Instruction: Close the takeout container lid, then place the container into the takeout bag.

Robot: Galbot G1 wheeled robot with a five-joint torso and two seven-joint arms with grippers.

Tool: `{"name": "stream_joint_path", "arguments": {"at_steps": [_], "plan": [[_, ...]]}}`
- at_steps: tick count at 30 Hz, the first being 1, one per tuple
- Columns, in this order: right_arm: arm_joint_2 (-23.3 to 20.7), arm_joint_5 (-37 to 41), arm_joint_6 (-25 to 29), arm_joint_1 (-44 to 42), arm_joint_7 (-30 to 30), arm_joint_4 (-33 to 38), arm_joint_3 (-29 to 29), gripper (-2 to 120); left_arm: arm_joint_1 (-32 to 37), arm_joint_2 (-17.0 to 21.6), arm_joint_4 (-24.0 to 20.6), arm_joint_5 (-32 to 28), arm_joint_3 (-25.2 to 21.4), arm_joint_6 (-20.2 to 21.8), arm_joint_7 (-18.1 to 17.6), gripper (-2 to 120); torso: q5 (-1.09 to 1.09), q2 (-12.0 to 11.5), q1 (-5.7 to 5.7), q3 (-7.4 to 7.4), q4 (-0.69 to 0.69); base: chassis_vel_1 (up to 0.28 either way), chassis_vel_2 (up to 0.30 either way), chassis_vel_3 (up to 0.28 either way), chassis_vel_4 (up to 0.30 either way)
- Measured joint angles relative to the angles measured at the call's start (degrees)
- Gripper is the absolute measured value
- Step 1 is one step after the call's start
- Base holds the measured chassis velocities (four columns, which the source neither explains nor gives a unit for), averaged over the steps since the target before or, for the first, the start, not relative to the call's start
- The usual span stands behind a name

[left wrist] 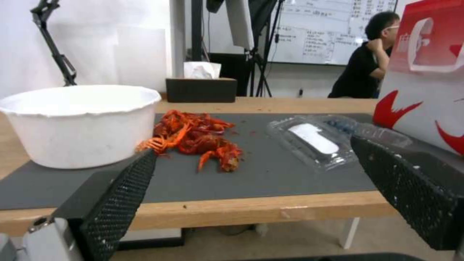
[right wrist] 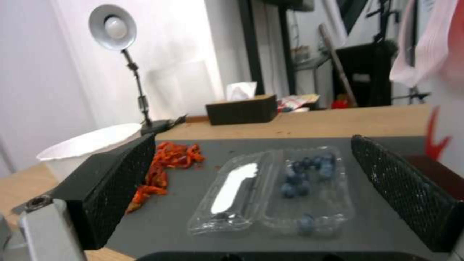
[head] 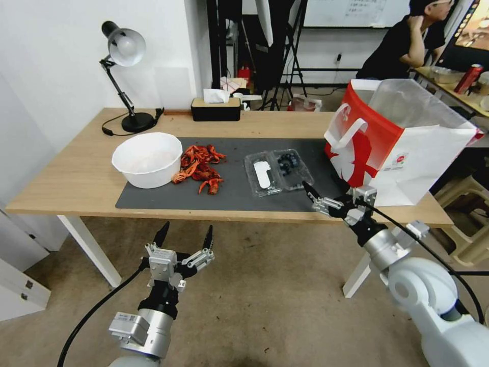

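Observation:
The takeout container [head: 291,167] lies open on the dark mat, blueberries in its right half [right wrist: 309,181]. Its lid [head: 262,176], with a white oblong label [right wrist: 234,186], is folded flat to the left. The red-and-white takeout bag [head: 402,142] stands open at the table's right end, also seen in the left wrist view [left wrist: 425,83]. My right gripper [head: 328,199] hovers open at the table's front edge, just in front of the container [right wrist: 253,145]. My left gripper [head: 186,234] hangs open in front of the table [left wrist: 253,152], above the height of its top, holding nothing.
A white bowl [head: 146,159] and a pile of red crayfish [head: 201,168] sit on the mat's [head: 229,196] left part. A desk lamp [head: 125,76] and a tissue box [head: 215,108] stand at the back. Bare wood lies left of the mat.

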Motion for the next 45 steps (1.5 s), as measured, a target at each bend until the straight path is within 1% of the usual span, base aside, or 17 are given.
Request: {"name": "stream_joint_path", "arguments": {"at_steps": [7,8,12,15,18,21,23,25,27,29,30,32,33,35,38,39,45], "plan": [[2.6,-4.7,8.7,-6.9,0.6,0.7,3.1,100,-0.7,0.4,0.8,-1.2,0.9,0.0,0.1,100,-0.01,0.0,0.00,0.00,-0.01,0.000,0.000,0.000,0.000],[3.7,-5.7,11.1,-9.3,0.7,0.7,4.5,100,-1.0,0.5,1.2,-1.5,1.3,0.0,0.1,100,0.00,0.0,0.00,0.00,0.00,0.000,0.000,0.000,0.000],[5.6,-6.0,15.1,-14.3,0.7,0.1,7.2,100,-1.6,0.8,1.6,-3.4,2.3,0.5,0.1,100,0.00,0.0,0.00,0.00,-0.02,0.000,0.000,0.000,0.000],[6.1,-5.6,16.3,-15.8,0.6,-0.5,7.7,100,-1.8,0.7,1.8,-4.8,2.6,0.6,0.1,100,0.00,0.0,-0.01,0.00,-0.03,0.000,0.000,0.000,0.000],[6.2,-5.1,16.6,-16.0,0.5,-0.8,7.7,100,-1.9,0.4,1.8,-6.8,3.0,0.7,0.1,100,0.01,0.0,-0.01,0.00,0.00,0.000,0.000,0.000,0.000],[5.7,-4.2,16.3,-14.3,0.6,-1.6,6.5,100,-2.8,0.1,0.8,-14.0,5.0,1.0,-0.7,100,0.01,0.0,0.00,0.00,0.00,0.000,0.000,0.000,0.000],[5.5,-4.1,16.2,-13.8,0.6,-1.8,6.0,100,-3.3,0.2,0.6,-16.1,5.7,1.3,-1.1,100,0.01,0.0,0.00,0.00,0.04,0.000,0.000,0.000,0.000],[5.5,-4.0,15.9,-13.6,0.6,-1.9,5.6,100,-5.5,1.0,0.4,-21.6,7.5,2.5,-2.1,100,0.00,0.0,0.00,0.00,0.01,0.000,0.000,0.000,0.000],[5.5,-4.0,15.8,-13.7,0.6,-1.9,5.6,100,-6.0,1.3,0.4,-22.8,8.0,2.7,-2.2,100,-0.01,0.0,0.00,0.00,0.00,0.000,0.000,0.000,0.000],[5.7,-4.0,15.3,-14.1,0.6,-1.2,5.8,100,-9.8,3.4,1.4,-30.1,10.6,3.0,-4.4,100,0.00,0.0,-0.01,0.00,0.00,0.000,0.000,0.000,0.000],[5.7,-4.0,15.3,-14.1,0.6,-1.2,5.8,100,-9.8,3.4,1.4,-30.1,10.6,3.0,-4.4,100,0.00,0.0,-0.01,0.00,0.00,0.000,0.000,0.000,0.000],[5.8,-4.1,14.8,-14.8,0.5,-0.4,6.3,100,-14.0,5.6,3.1,-37.8,13.0,3.0,-7.0,100,-0.01,0.0,0.00,0.01,-0.01,0.000,0.000,0.000,0.000],[5.8,-4.1,14.8,-14.8,0.5,-0.4,6.3,100,-14.0,5.6,3.1,-37.8,13.0,3.0,-7.0,100,-0.01,0.0,0.00,0.01,-0.01,0.000,0.000,0.000,0.000],[5.9,-4.3,14.5,-15.5,0.4,0.4,6.8,100,-18.1,7.5,5.0,-42.6,15.2,3.1,-8.9,100,-0.01,0.0,0.00,0.01,0.00,0.000,0.000,0.000,0.000],[6.1,-4.6,14.3,-16.1,0.4,0.7,7.1,100,-21.0,8.4,6.2,-44.8,16.9,3.2,-9.9,100,0.00,0.0,-0.01,0.01,-0.01,0.000,0.000,0.000,0.000],[6.3,-4.9,14.3,-16.4,0.4,0.9,7.2,100,-23.9,8.9,7.7,-45.9,18.6,3.3,-11.0,100,0.00,0.0,-0.01,0.01,0.00,0.000,0.000,0.000,0.000],[6.8,-5.3,13.8,-16.8,0.5,1.5,7.6,100,-29.2,9.0,10.5,-48.1,21.4,3.8,-14.1,100,0.00,0.0,0.00,0.01,-0.01,0.000,0.000,0.000,0.000]]}}
